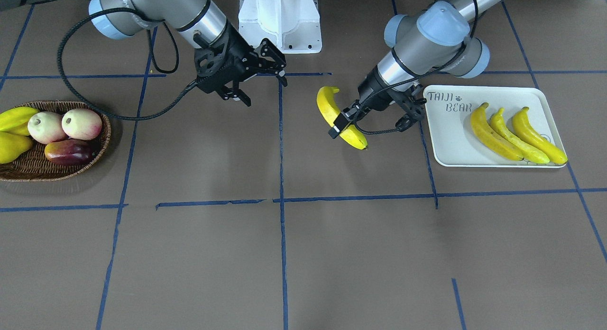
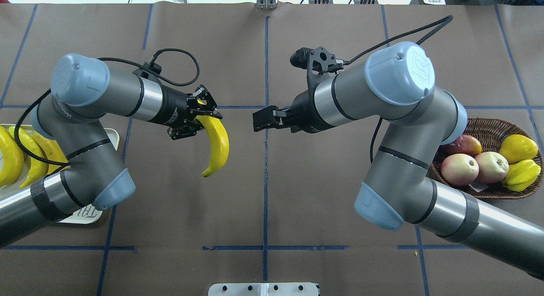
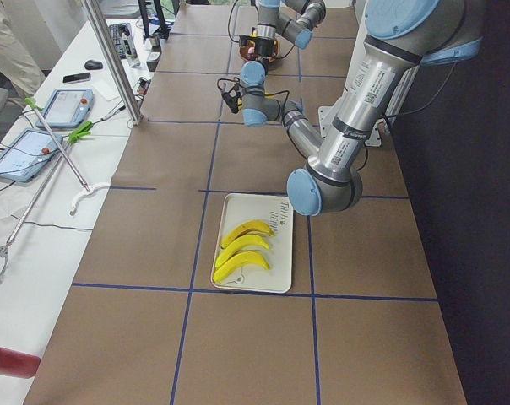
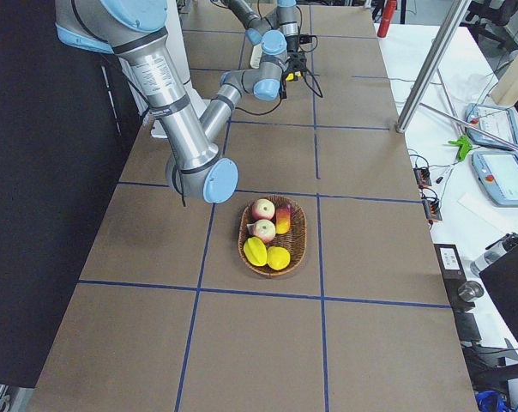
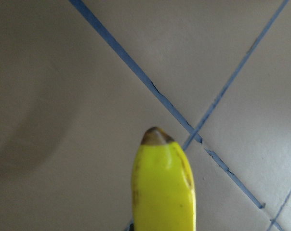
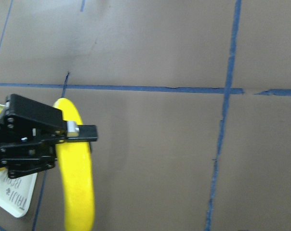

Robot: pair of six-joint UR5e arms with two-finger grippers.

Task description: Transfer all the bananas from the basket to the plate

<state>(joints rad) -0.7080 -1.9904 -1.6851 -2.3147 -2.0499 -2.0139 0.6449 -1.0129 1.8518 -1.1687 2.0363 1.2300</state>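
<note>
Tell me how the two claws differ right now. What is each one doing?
The left claw is shut on a banana, while the right claw is open and empty. The left claw is on the white tray side of the middle tape line, close to that tray. The right claw is on the basket side, well away from the basket. Both are black, two-fingered and mounted on grey arms.

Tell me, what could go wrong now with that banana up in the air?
The left tool pinches the curved banana above the table; it might slip and land short of the plate. Three bananas already crowd one half of the plate, so a careless drop could land on them and roll off.
</note>
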